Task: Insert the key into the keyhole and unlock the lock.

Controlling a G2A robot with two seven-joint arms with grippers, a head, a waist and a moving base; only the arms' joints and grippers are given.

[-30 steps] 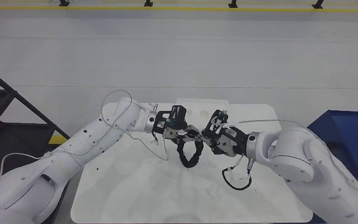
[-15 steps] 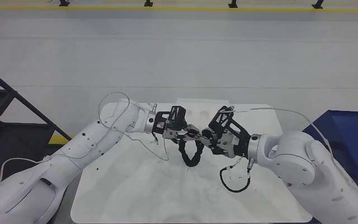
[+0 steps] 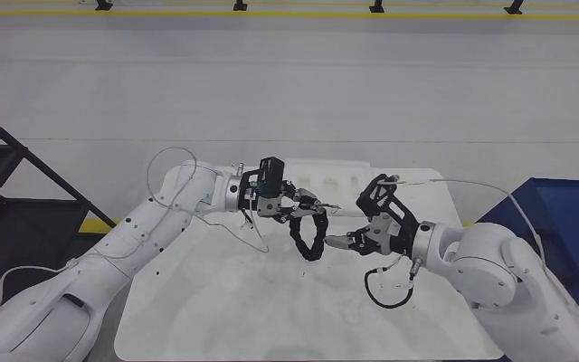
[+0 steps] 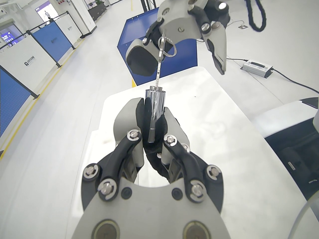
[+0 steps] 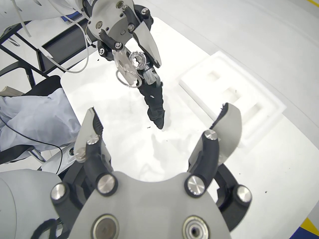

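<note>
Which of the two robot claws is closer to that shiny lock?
Left. The left gripper has its jaws shut on the lock, with the key in its end. The right gripper is open, apart from the lock, facing the key's head.

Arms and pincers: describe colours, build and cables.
Glossy white shells cover the left arm and right arm. Left pincer and right pincer: grey plate, black linkages, silver bolts, pale fingers, black pads. A thin white cable loops off the left arm; a black braided cable at the right wrist.
</note>
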